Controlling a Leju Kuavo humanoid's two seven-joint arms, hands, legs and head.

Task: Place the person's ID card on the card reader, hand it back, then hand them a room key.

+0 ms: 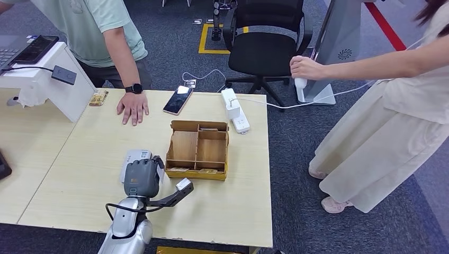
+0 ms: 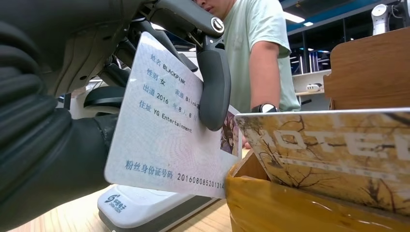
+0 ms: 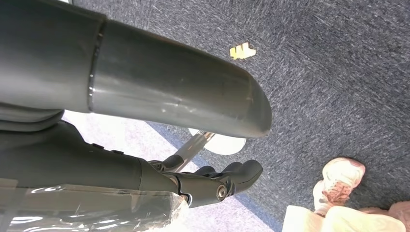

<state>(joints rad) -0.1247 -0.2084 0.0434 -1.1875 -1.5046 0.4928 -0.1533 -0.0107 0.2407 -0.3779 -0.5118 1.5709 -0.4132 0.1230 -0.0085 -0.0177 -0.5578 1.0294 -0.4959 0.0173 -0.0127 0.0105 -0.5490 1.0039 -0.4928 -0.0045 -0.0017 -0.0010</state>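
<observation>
In the head view, the left robot hand [image 1: 142, 178] sits low and left of centre on the bench [image 1: 63, 174], over the white card reader [image 1: 131, 157] beside the wooden organizer [image 1: 197, 150]. The left wrist view shows it pinching the ID card [image 2: 167, 130] just above the reader, mid-frame. In the right wrist view, the right robot hand [image 3: 212, 180] hangs over carpet with fingers curled on nothing.

The pale wood-grain desk [image 1: 79, 174] looks smooth and matt. The brown wooden compartment box [image 1: 198, 150] is matt. The pale laminated ID card [image 2: 164, 125] is glossy, the blue-grey carpet floor [image 1: 339, 222] rough.
</observation>
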